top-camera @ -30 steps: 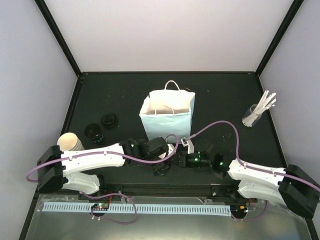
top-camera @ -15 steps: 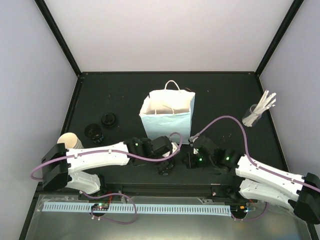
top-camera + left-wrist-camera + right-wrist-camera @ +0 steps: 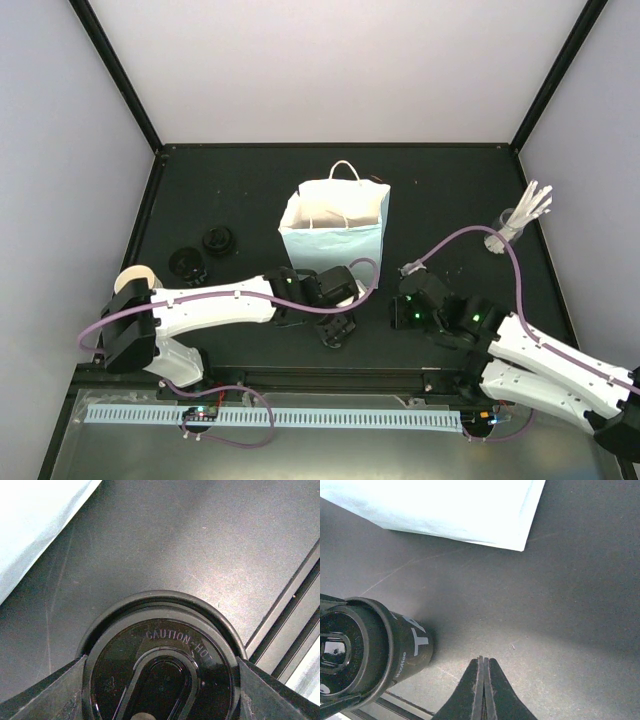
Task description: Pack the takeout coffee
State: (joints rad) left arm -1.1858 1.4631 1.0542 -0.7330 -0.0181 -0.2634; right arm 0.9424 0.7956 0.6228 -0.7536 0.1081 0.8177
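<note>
Table [image 3: 200, 540]: cup [image 3: 165, 645] within left end effector [image 3: 160, 680]

A robot test booth in a lab; a black table [image 3: 440, 190] is boxed in by plain pale walls [image 3: 340, 70] and black frame posts [image 3: 118, 82]; a white left arm [image 3: 215, 303] and right arm [image 3: 555, 355] are bolted at its near edge; purple cables [image 3: 480, 234] loop over it; a slotted cable strip [image 3: 300, 418] runs in front.

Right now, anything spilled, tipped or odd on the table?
Nothing spilled. Only oddity: two black round plastic lids lie loose at left near an unlidded cream paper cup; the light-blue paper bag stands upright.
</note>
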